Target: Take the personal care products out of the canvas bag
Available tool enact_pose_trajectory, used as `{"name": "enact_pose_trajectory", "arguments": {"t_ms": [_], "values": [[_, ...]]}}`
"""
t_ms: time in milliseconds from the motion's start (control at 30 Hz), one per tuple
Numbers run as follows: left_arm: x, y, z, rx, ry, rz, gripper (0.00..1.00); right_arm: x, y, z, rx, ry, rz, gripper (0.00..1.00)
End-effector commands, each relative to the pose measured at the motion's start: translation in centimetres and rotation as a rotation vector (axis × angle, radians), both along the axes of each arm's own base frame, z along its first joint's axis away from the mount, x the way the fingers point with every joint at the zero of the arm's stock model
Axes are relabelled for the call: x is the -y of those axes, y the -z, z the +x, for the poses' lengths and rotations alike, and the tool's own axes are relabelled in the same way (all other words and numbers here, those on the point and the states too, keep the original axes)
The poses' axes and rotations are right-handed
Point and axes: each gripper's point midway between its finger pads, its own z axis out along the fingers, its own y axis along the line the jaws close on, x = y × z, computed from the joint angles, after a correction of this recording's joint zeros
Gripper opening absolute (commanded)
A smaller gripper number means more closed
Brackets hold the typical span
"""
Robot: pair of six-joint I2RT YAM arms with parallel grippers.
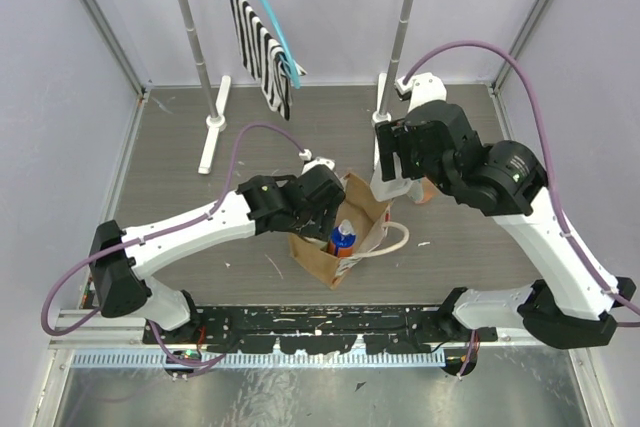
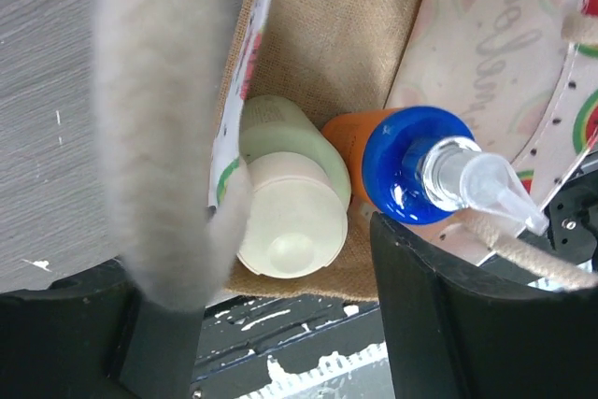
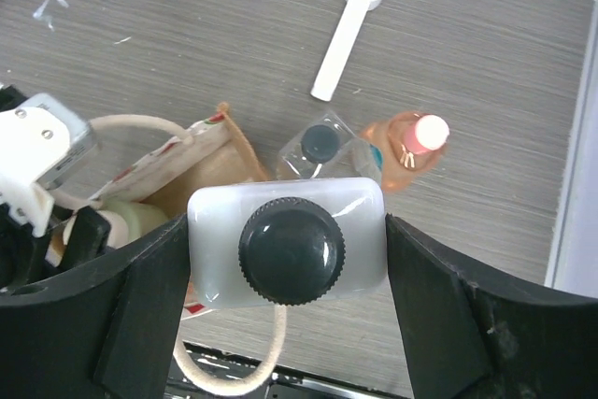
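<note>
The tan canvas bag (image 1: pixel 330 252) stands near the front middle of the table, and its cream handle (image 1: pixel 398 239) lies to its right. The orange bottle with a blue cap (image 1: pixel 343 237) and the olive-green bottle with a cream cap (image 2: pixel 290 217) are inside it; the orange one also shows in the left wrist view (image 2: pixel 411 165). My left gripper (image 1: pixel 325 209) is open at the bag's left rim (image 2: pixel 299 282). My right gripper (image 3: pixel 291 273) is shut on the white squarish bottle (image 3: pixel 215 221) with a black cap and holds it above the table. The clear grey bottle (image 3: pixel 322 142) and the peach bottle (image 3: pixel 411 142) stand on the table beyond the bag.
A clothes rack stands at the back with a striped garment (image 1: pixel 262 47) on a blue hanger. Its white feet (image 1: pixel 215 127) rest on the table, and one foot (image 3: pixel 346 30) lies just behind the two standing bottles. A blurred cream handle (image 2: pixel 168 119) crosses the left wrist view.
</note>
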Motion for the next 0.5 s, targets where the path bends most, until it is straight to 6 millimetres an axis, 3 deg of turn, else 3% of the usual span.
{"name": "enact_pose_trajectory", "arguments": {"t_ms": [0, 300, 467], "values": [[-0.2, -2.9, -1.0, 0.07, 0.004, 0.015, 0.71, 3.1, -4.7, -0.4, 0.169, 0.097, 0.092, 0.62], [1.7, -6.3, -2.5, 0.196, 0.071, 0.099, 0.73, 5.2, -3.9, -1.7, 0.162, 0.144, 0.081, 0.63], [2.4, -4.3, -2.2, 0.196, 0.086, 0.161, 0.78, 6.0, -3.0, -2.0, 0.153, 0.171, 0.069, 0.64]]}}
